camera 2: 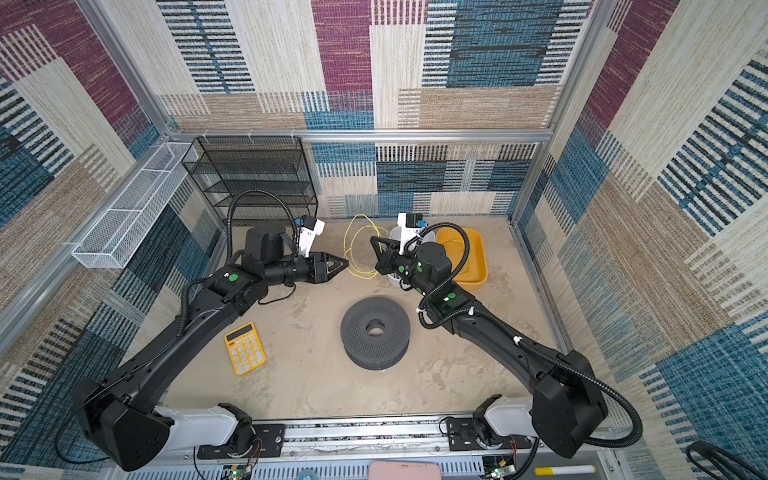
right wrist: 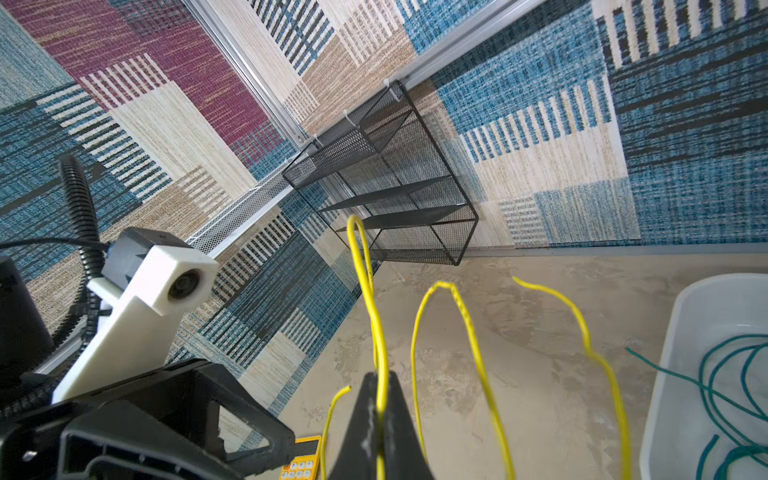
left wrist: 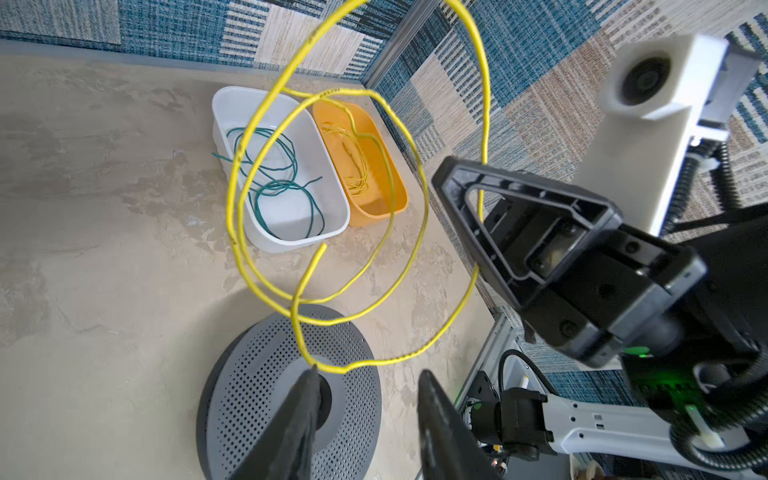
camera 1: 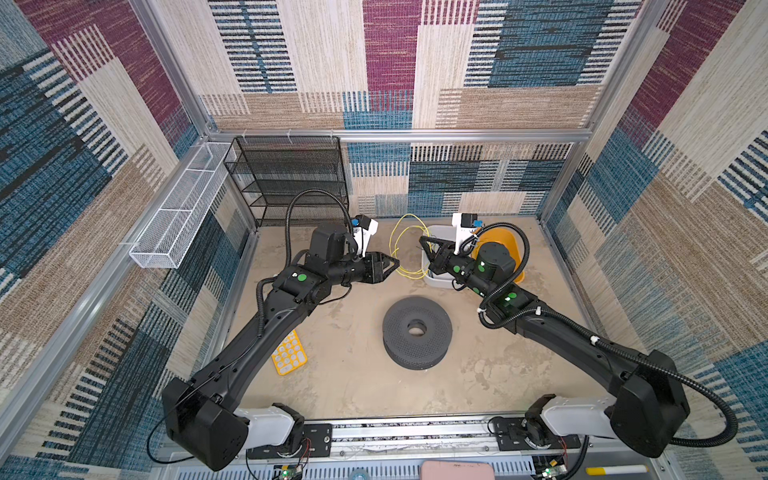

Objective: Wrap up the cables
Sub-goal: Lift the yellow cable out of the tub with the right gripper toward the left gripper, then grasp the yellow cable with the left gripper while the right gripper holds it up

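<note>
A bright yellow cable hangs in loose loops above the floor between my two grippers. My right gripper is shut on one strand of it, and in both top views it points left, over the front of the white bin. My left gripper is open. The lowest bend of the yellow loop touches the tip of one of its fingers, with nothing held between them. A dark green cable lies coiled in the white bin.
An orange bin beside the white one holds thin yellow wire. A grey perforated spool lies mid-floor below the grippers. A yellow calculator lies front left. A black mesh rack and a white mesh basket line the back left.
</note>
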Available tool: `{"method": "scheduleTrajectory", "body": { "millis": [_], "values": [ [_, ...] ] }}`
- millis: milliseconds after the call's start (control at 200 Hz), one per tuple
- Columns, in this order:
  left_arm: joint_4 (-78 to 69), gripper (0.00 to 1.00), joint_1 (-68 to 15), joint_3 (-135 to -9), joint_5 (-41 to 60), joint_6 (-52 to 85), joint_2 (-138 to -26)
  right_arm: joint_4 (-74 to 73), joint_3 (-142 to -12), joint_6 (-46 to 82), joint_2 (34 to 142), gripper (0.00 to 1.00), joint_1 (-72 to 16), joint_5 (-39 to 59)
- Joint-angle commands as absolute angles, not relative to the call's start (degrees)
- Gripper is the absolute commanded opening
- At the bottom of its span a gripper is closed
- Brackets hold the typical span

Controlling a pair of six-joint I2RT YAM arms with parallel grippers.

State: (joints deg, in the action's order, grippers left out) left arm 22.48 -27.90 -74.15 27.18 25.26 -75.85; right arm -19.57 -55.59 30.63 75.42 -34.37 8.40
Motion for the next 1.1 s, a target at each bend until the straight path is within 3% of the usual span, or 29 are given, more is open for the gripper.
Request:
{"method": "scheduleTrajectory", "body": {
  "millis": [0, 446, 871, 1097],
  "values": [
    [24.7, 0.42, -27.9, -74.6, 22.1, 22.9, -75.8, -20.8, -56.3, 29.8, 75.5, 0.0, -35.0, 7.6],
    [27.7, 0.35, -27.9, -75.2, 17.4, 20.7, -77.4, -22.1, -54.9, 33.5, 75.6, 0.0, -35.3, 12.3],
    [27.3, 0.01, -27.8, -72.9, 17.8, 19.6, -76.9, -25.2, -51.9, 37.5, 75.3, 0.0, -35.9, 13.7],
    [24.9, 0.0, -27.6, -70.6, 15.8, 20.4, -74.1, -28.4, -50.8, 39.8, 76.4, 0.0, -35.9, 11.9]
  ]
}}
